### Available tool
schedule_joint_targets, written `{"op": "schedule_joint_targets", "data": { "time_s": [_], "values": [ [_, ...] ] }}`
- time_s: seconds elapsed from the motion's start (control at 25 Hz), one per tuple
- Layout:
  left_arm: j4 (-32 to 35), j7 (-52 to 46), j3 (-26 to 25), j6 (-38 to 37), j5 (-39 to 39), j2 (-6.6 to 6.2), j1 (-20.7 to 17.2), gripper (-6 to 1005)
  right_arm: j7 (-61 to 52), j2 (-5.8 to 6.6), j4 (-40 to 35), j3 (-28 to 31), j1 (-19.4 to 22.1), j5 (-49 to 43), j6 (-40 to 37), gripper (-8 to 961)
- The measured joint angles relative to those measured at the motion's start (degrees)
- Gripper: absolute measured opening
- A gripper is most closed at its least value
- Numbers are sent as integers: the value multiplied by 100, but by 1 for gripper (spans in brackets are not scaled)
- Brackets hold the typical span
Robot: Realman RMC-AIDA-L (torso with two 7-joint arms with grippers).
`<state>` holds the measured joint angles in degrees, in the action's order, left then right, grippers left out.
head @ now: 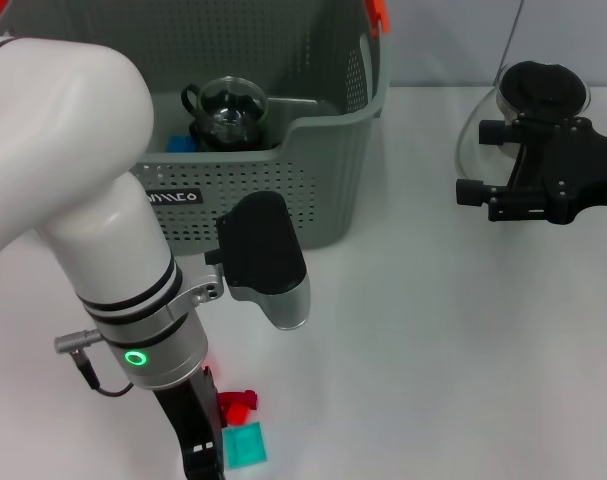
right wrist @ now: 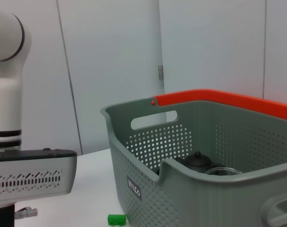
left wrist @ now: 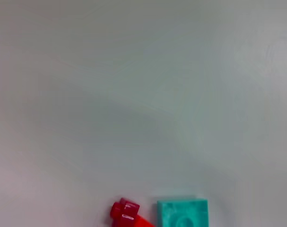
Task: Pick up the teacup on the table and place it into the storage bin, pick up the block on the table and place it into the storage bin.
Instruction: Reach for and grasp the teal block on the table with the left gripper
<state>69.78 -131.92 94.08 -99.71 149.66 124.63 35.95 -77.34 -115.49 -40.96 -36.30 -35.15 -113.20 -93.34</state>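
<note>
The grey perforated storage bin (head: 313, 190) (right wrist: 190, 189) stands at the back of the table. Inside it a glass teacup (head: 230, 108) with a dark handle sits beside a dark teapot (right wrist: 197, 161). A red block (head: 237, 404) (left wrist: 125, 212) and a teal block (head: 245, 445) (left wrist: 182, 213) lie side by side on the table near the front edge. My left gripper (head: 198, 445) hangs low just left of these two blocks. A small green block (right wrist: 117, 219) lies on the table by the bin's labelled wall. My right gripper (head: 471, 160) rests open at the right, holding nothing.
A clear glass dish with a dark top (head: 538, 88) sits behind the right gripper. My white left arm (head: 103, 250) covers much of the left side of the table. A blue object (head: 180, 143) lies in the bin.
</note>
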Motion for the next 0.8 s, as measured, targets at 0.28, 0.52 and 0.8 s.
{"op": "schedule_joint_targets", "data": {
  "time_s": [0.28,0.52,0.8],
  "values": [
    [-107,1,27,88,-41,7,117,901,0,0,0,0,6,0,-1,926],
    [-135,0,77,107,-98,9,166,896,1,1,0,47,26,0,-4,926],
    [-120,5,275,134,-104,9,198,891,9,8,0,66,35,0,-9,927]
  ]
}}
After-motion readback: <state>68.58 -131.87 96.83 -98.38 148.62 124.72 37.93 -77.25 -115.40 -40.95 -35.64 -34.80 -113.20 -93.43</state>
